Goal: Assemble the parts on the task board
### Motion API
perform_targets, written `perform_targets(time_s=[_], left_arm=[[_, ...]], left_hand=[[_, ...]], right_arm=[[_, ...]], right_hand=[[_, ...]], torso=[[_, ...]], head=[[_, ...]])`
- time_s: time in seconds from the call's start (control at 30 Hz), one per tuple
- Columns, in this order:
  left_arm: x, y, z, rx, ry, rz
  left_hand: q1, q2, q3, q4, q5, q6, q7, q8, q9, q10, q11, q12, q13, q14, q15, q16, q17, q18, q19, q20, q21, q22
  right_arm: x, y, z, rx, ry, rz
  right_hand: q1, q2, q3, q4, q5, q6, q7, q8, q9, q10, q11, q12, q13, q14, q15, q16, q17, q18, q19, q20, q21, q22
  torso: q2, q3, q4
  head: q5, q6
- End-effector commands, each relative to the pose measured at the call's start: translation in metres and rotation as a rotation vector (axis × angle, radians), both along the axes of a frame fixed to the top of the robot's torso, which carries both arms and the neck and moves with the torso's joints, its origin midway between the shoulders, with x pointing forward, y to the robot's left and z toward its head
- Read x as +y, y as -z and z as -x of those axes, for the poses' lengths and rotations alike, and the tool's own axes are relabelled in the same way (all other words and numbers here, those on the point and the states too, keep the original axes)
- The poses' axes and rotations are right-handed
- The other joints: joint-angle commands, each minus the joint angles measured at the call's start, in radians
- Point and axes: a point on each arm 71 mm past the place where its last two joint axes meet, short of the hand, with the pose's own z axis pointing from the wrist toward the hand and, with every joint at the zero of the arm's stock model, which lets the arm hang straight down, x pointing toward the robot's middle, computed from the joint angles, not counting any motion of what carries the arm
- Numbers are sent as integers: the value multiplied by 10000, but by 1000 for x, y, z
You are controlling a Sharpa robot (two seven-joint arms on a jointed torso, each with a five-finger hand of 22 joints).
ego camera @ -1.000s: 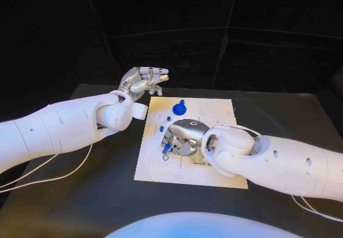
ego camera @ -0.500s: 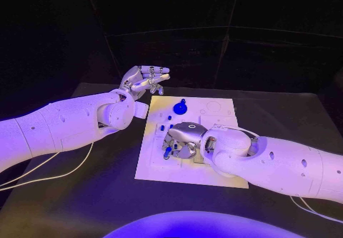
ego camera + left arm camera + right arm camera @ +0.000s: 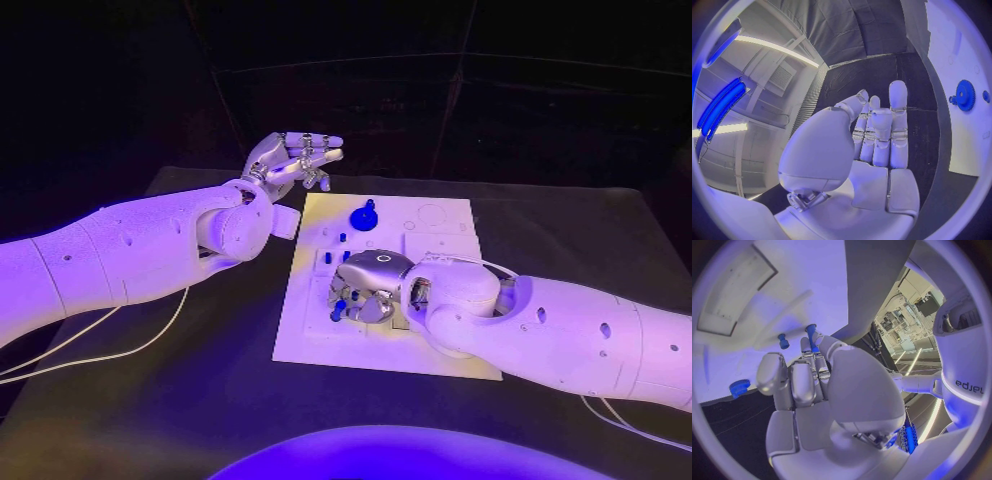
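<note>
From the head camera we see the task board (image 3: 447,345), a flat white rectangular plate with faint outlined recesses, lying in the middle of the matte black table (image 3: 173,400), with bare dark surface open on every side of it. A round blue gear part (image 3: 362,217) with a toothed rim stands near the board's far edge, and a few small blue pegs (image 3: 325,259) dot its left half. Our left hand (image 3: 293,160), smooth silver metal on a glossy white arm, hangs raised beyond the board's far left corner, fingers partly curled, holding nothing. Our right hand (image 3: 369,285) is down over the board's middle, fingers curled toward a small blue part (image 3: 336,310); from here we cannot tell whether it is gripped. In the left wrist camera the left hand (image 3: 873,150) shows its palm and partly curled fingers, only the outermost one straight, empty, with the blue gear (image 3: 965,95) well apart on the white board (image 3: 967,145) past a strip of black table. In the right wrist camera the right hand (image 3: 817,390) bends its fingers around a slim blue pin (image 3: 811,336); a shorter blue peg (image 3: 783,341) stands just beside it on the board (image 3: 804,275), and a ribbed blue knob (image 3: 738,387) sits at the board's edge.
</note>
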Motion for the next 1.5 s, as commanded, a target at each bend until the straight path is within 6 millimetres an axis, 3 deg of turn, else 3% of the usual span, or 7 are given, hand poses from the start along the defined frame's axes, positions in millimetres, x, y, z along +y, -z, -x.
perform_targets(time_s=[0.03,0.3,0.43,0.67,1.07,1.33,1.5], left_arm=[[-1,-2,0,-34,108,84],[-1,-2,0,-27,122,88],[-1,-2,0,-27,122,88],[-1,-2,0,6,123,75],[-1,-2,1,28,149,78],[0,-1,0,45,172,81],[1,-1,0,51,147,70]], left_hand=[[-21,66,-6,-24,-31,52,21,68,-14,-68,12,35,11,-59,22,-35,-11,136,-59,27,-56,-15],[-21,66,-6,-24,-31,52,21,68,-14,-68,12,35,11,-59,22,-35,-11,136,-59,27,-56,-15],[-21,66,-6,-24,-31,52,21,68,-14,-68,12,35,11,-59,22,-35,-11,136,-59,27,-56,-15],[-33,71,-20,-26,-30,44,24,77,-16,-85,14,65,20,-63,25,-29,-19,136,-57,29,-66,-21],[-33,71,-20,-26,-30,44,24,77,-16,-85,14,65,20,-63,25,-29,-19,136,-57,29,-66,-21],[-40,72,-27,-25,-31,38,29,79,-18,-94,16,76,24,-69,26,-32,-32,136,-57,30,-70,-24],[-40,72,-27,-25,-31,38,29,79,-18,-94,16,76,24,-69,26,-32,-32,136,-57,30,-70,-24]], right_arm=[[1,1,0,-188,-43,281],[5,2,1,-333,-79,460],[8,3,3,-309,-198,518],[9,4,6,-385,-265,275],[7,-3,7,-793,-26,-714],[-5,-14,9,-1136,269,-2089],[-31,-22,11,-735,866,-2789]], right_hand=[[-91,-45,57,17,44,2,49,11,13,60,27,-62,-1,248,16,-20,-9,-101,-58,-20,-31,-9],[-285,-92,88,45,17,-97,77,-58,-5,-34,58,-186,-19,221,44,-65,-95,-83,-134,0,-89,-86],[-675,-320,56,152,190,-496,247,-317,-41,-587,252,-589,-67,172,199,-148,-246,-36,-340,109,-273,-329],[-1046,-591,-243,252,48,-1033,285,-422,-41,-1203,388,-864,-51,67,323,-348,-607,112,-804,258,-754,-950],[-1135,-642,-757,254,-11,-1447,276,-402,-25,-1627,408,-841,-35,-63,343,-609,-1049,221,-1129,288,-1182,-1468],[-1116,-681,-1395,226,165,-1878,298,-395,-19,-1966,424,-631,-5,-98,349,-714,-1221,253,-1194,300,-1385,-1684],[-1311,-643,-2036,425,464,-1859,293,-343,10,-1922,399,-315,18,-175,333,-924,-1560,299,-1312,291,-1608,-1940]], torso=[[-3,-11,-8],[-3,-8,18],[1,-10,18],[0,-10,6],[-5,-1,3],[-6,7,-6],[-20,-8,-7]], head=[[-19,-5],[-11,-10],[1,-18],[23,-22],[24,-1],[22,33],[-34,86]])
